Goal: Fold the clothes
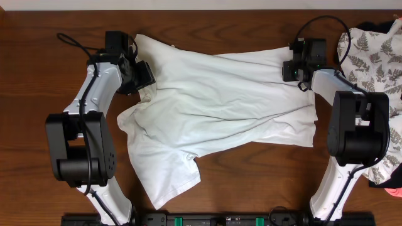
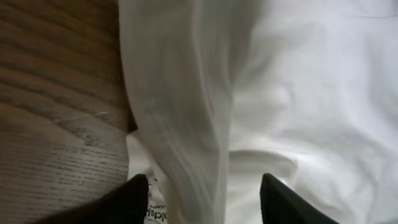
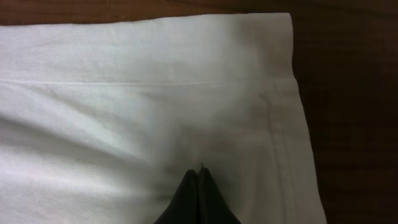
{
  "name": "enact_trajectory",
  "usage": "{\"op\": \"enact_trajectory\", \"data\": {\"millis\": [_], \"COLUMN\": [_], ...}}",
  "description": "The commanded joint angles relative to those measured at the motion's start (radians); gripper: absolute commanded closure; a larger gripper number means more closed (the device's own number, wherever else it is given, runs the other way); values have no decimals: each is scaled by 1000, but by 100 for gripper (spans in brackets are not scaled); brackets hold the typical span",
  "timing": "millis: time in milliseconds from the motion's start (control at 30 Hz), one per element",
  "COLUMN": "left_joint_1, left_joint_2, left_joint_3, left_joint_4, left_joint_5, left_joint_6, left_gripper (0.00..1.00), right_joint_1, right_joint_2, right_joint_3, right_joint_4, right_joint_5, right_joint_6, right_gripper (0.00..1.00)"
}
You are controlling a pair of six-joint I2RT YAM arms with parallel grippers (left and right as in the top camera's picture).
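Note:
The clothes (image 1: 220, 100), a plain white T-shirt, lie spread and creased across the table's middle, with one sleeve (image 1: 166, 172) reaching towards the front edge. My left gripper (image 1: 146, 79) is at the shirt's upper left. In the left wrist view it (image 2: 202, 186) stands open, its fingers on either side of a raised fold (image 2: 186, 124), with a printed label (image 2: 155, 208) by the left finger. My right gripper (image 1: 290, 70) is at the shirt's upper right corner. There it (image 3: 200, 169) is shut, tips together over flat cloth (image 3: 124, 112) near the hem (image 3: 283, 124). No cloth shows between them.
A white cloth with grey fern leaves (image 1: 370, 56) is heaped at the right edge, with a dark garment (image 1: 380, 28) behind it and something pink (image 1: 392, 188) in front. Bare wooden table (image 1: 38, 75) lies left of the shirt.

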Motion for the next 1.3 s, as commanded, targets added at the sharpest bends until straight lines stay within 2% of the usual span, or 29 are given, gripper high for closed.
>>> {"op": "enact_trajectory", "data": {"millis": [0,467,533,567,600,633,867,967,1033,1100,1167,1267], "left_joint_1": [3,3,3,5,7,11,80,111,127,138,145,149], "left_joint_2": [12,69,72,71,69,67,58,58,58,58,58,58], "left_joint_3": [-4,-5,-5,-5,-5,-5,-4,-4,-4,-4,-4,-4], "left_joint_4": [-2,5,10,18,25,36,127,170,195,218,240,279], "left_joint_5": [-35,-49,-50,-50,-50,-50,-50,-64,-103,-130,-151,-153], "left_joint_6": [2,2,3,3,3,3,13,80,111,162,197,240], "left_gripper": [49,52,67,81,91,94,94,94,93,84,67,33], "right_joint_1": [4,4,4,4,4,4,3,3,3,3,3,3], "right_joint_2": [18,18,18,18,18,18,18,18,18,18,18,18], "right_joint_3": [0,0,0,0,0,0,0,0,0,0,0,0], "right_joint_4": [-18,-18,-18,-18,-18,-18,-18,-18,-18,-18,-18,-18], "right_joint_5": [14,14,14,14,14,14,14,14,14,14,14,14], "right_joint_6": [13,12,12,12,12,12,12,12,12,12,12,12], "right_gripper": [99,99,99,99,99,99,99,99,99,98,99,99]}}
